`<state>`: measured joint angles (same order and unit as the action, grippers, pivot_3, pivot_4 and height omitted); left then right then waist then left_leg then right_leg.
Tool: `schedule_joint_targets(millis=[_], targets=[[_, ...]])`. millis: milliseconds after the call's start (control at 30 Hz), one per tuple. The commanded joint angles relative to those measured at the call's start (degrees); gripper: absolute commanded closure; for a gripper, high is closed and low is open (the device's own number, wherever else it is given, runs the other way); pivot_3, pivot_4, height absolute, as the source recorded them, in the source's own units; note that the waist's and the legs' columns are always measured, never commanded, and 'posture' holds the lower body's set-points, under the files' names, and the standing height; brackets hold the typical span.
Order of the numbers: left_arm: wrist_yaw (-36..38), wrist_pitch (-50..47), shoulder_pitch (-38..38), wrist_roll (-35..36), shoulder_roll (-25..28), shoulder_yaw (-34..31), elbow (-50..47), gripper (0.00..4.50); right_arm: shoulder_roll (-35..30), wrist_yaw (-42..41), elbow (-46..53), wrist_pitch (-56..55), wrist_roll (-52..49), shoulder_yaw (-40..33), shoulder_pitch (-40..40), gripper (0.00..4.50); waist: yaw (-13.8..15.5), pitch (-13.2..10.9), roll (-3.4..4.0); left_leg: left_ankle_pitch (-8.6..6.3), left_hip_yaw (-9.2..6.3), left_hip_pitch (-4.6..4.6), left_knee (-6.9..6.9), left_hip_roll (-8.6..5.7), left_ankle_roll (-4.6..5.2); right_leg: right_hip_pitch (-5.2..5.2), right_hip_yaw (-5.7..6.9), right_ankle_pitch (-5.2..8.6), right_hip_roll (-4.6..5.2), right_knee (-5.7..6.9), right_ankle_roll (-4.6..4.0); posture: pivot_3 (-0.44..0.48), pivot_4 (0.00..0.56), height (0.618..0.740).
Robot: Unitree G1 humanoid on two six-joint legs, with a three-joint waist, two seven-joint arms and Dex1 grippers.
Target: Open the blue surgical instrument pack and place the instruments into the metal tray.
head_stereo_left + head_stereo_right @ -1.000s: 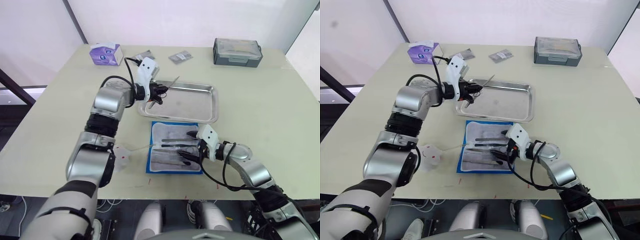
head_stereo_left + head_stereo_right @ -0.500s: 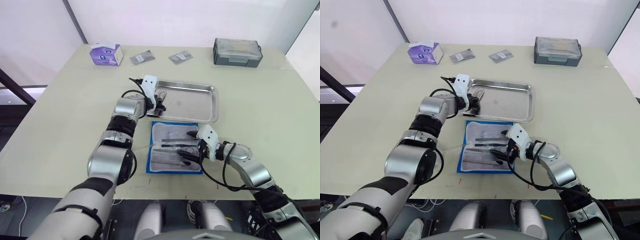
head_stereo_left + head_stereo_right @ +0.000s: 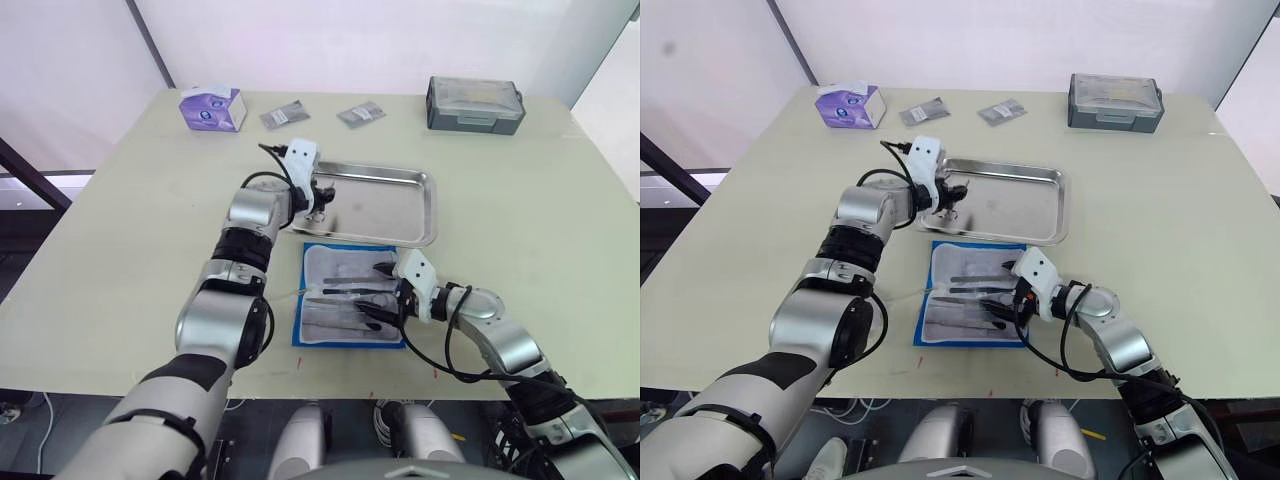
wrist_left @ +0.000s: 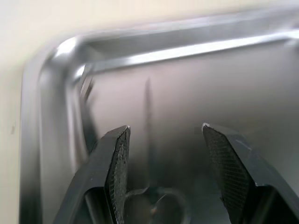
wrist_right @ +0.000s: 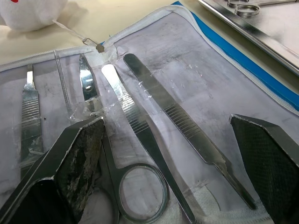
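- Lying open on a pale table point(image 3: 120, 230), the blue surgical instrument pack point(image 3: 348, 295) sits just in front of the metal tray point(image 3: 385, 208), on the robot's side of it.
- Its clear inner pockets hold several slim instruments point(image 5: 140, 128): tweezers, forceps and a ring-handled pair of scissors.
- The left gripper point(image 3: 318, 196) hangs over the tray's left end, fingers point(image 4: 117, 161) spread apart and holding nothing.
- One pair of scissors point(image 4: 148, 121) lies inside the tray between those fingers.
- The right gripper point(image 3: 388, 292) hovers low over the open pack's right half, fingers point(image 5: 81, 154) spread wide either side of the pocketed tools.
- At the table's far edge stand a purple-white tissue box point(image 3: 212, 108), two small grey packets point(image 3: 285, 115) and a grey lidded box point(image 3: 475, 104).
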<state>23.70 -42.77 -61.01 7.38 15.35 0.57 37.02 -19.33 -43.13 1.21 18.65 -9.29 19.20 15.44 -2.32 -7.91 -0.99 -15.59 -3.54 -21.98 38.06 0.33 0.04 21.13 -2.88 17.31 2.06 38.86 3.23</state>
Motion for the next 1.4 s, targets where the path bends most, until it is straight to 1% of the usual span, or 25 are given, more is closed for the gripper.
schedule_joint_targets(millis=[33, 100, 133, 167, 200, 233, 300, 367, 467, 567, 633, 767, 833, 933, 1100, 1300, 1400], targets=[[5.9, -0.1, 1.3, 2.9, 1.6, -0.2, -7.1, 1.85, -1.1, 1.6, -7.7, 4.4, 3.4, 1.8, -3.5, 0.0, 0.0, 0.0, 0.0, 0.0, 0.0, 0.01, 0.0, 0.0, 0.0, 0.0, -0.01, 0.0, 0.0, 0.0, 0.0, 0.0, 0.15, 0.738], [9.7, 1.5, 2.8, 4.3, 2.4, -0.5, -9.3, 1.85, -1.0, 1.6, -7.9, 4.3, 3.4, 1.8, -3.3, 0.0, -0.1, 0.0, 0.01, 0.01, 0.02, 0.01, -0.01, 0.01, -0.01, 0.0, -0.03, 0.0, 0.0, 0.01, 0.0, 0.0, 0.15, 0.738], [15.1, 5.7, 5.0, 5.1, 3.6, 0.4, -11.2, 1.85, -1.0, 1.6, -8.0, 4.2, 3.4, 1.8, -3.3, 0.0, -0.1, 0.0, 0.01, 0.01, 0.02, 0.01, -0.02, 0.01, -0.01, 0.0, -0.02, 0.0, 0.0, 0.0, 0.0, 0.0, 0.15, 0.738], [24.3, 13.6, 8.2, 6.6, 5.2, 1.5, -13.6, 1.85, -1.0, 1.6, -8.1, 4.1, 3.4, 1.8, -3.2, 0.0, -0.3, 0.0, 0.07, 0.01, 0.02, 0.02, -0.02, 0.01, -0.02, 0.0, -0.03, 0.0, 0.0, 0.0, 0.0, 0.0, 0.15, 0.738], [31.1, 19.6, 10.4, 7.7, 6.3, 2.2, -15.1, 1.85, -0.9, 1.6, -8.3, 4.1, 3.4, 1.8, -3.1, 0.0, -0.1, 0.0, 0.1, 0.06, 0.09, 0.05, -0.06, 0.03, -0.11, 0.02, -0.09, 0.0, 0.0, -0.01, 0.0, 0.0, 0.15, 0.738], [36.6, 21.9, 12.4, 8.4, 8.2, 3.1, -16.1, 1.85, -0.9, 1.6, -8.3, 4.0, 3.5, 1.8, -3.1, 0.0, 0.0, 0.0, 0.1, 0.23, 0.12, 0.13, -0.24, 0.04, -0.42, 0.01, -0.13, -0.01, 0.04, -0.06, -0.03, 0.0, 0.15, 0.738], [42.5, 21.5, 14.0, 9.4, 11.0, 3.8, -16.0, 1.85, -0.9, 1.6, -8.5, 3.9, 3.5, 1.7, -3.0, 0.0, 0.1, 0.0, 0.04, 0.26, 0.07, 0.12, -0.24, 0.03, -0.47, 0.01, -0.09, -0.01, 0.05, -0.06, -0.03, 0.0, 0.15, 0.738], [49.2, 21.9, 14.8, 8.7, 14.4, 6.3, -15.8, 1.85, -0.9, 1.6, -8.7, 3.7, 3.5, 1.7, -2.9, 0.0, 0.1, 0.0, 0.06, 0.17, 0.1, 0.14, -0.26, 0.01, -0.32, 0.0, -0.13, -0.01, 0.05, -0.04, -0.03, 0.0, 0.15, 0.738], [56.0, 25.5, 15.2, 5.8, 17.5, 10.6, -13.5, 1.85, -0.9, 1.6, -9.0, 3.6, 3.6, 1.6, -2.8, 0.0, 0.0, 0.0, 0.06, 0.1, 0.08, 0.14, -0.27, -0.02, -0.18, 0.0, -0.11, 0.0, 0.02, -0.05, -0.03, 0.0, 0.15, 0.738], [59.7, 31.2, 15.6, 2.2, 18.5, 14.4, -10.2, 1.85, -0.9, 1.8, -8.9, 3.6, 3.6, 1.6, -2.8, 0.0, 0.0, 0.0, 0.06, 0.1, 0.07, 0.14, -0.27, -0.02, -0.17, 0.0, -0.1, 0.0, 0.0, -0.05, -0.03, 0.0, 0.15, 0.738], [60.8, 35.0, 15.9, 0.1, 18.5, 16.0, -8.2, 1.85, -0.9, 1.9, -8.7, 3.7, 3.6, 1.5, -3.0, 0.0, 0.0, 0.0, 0.06, 0.1, 0.08, 0.14, -0.27, -0.02, -0.17, 0.0, -0.11, 0.0, 0.0, -0.05, -0.03, 0.0, 0.15, 0.738], [60.1, 46.8, 15.8, -5.5, 18.5, 18.9, -1.9, 1.85, -1.3, 2.0, -8.1, 3.8, 3.5, 1.3, -3.5, 0.0, 0.0, 0.0, 0.06, 0.1, 0.07, 0.14, -0.26, -0.02, -0.16, 0.01, -0.11, 0.0, 0.0, -0.06, -0.03, 0.0, 0.15, 0.738], [60.0, 49.3, 14.9, -6.4, 17.8, 18.9, 2.3, 1.85, -1.4, 2.0, -8.0, 3.9, 3.5, 1.2, -3.7, 0.0, 0.0, 0.0, 0.05, 0.1, 0.07, 0.13, -0.26, -0.02, -0.16, 0.01, -0.11, 0.0, 0.0, -0.05, -0.03, 0.0, 0.15, 0.738], [60.7, 51.7, 13.8, -7.1, 17.3, 18.8, 6.4, 1.85, -1.4, 2.2, -7.8, 4.0, 3.5, 1.1, -3.7, 0.0, 0.0, 0.1, 0.03, 0.1, 0.07, 0.14, -0.26, -0.02, -0.16, 0.0, -0.09, 0.0, 0.0, -0.05, -0.03, 0.0, 0.15, 0.738], [62.3, 53.5, 13.6, -7.0, 15.9, 18.6, 10.0, 1.85, -1.5, 2.2, -7.7, 4.0, 3.5, 1.0, -3.8, 0.0, 0.0, 0.1, 0.04, 0.1, 0.07, 0.15, -0.26, -0.02, -0.15, 0.0, -0.09, 0.0, 0.0, -0.05, -0.02, 0.0, 0.15, 0.738], [65.4, 54.1, 15.9, -6.5, 15.0, 18.4, 10.3, 1.85, -1.8, 2.3, -7.3, 4.1, 3.5, 0.9, -4.1, 0.0, 0.0, 0.2, 0.08, 0.09, 0.07, 0.15, -0.26, -0.02, -0.14, -0.01, -0.1, 0.0, 0.0, -0.06, -0.02, 0.0, 0.15, 0.738], [65.5, 54.5, 16.4, -6.4, 14.5, 17.9, 10.8, 1.85, -1.9, 2.3, -7.0, 4.2, 3.5, 0.8, -4.4, 0.0, 0.0, 0.3, 0.06, 0.09, 0.06, 0.16, -0.26, -0.02, -0.14, -0.02, -0.09, 0.0, 0.0, -0.06, -0.02, 0.0, 0.15, 0.738]])
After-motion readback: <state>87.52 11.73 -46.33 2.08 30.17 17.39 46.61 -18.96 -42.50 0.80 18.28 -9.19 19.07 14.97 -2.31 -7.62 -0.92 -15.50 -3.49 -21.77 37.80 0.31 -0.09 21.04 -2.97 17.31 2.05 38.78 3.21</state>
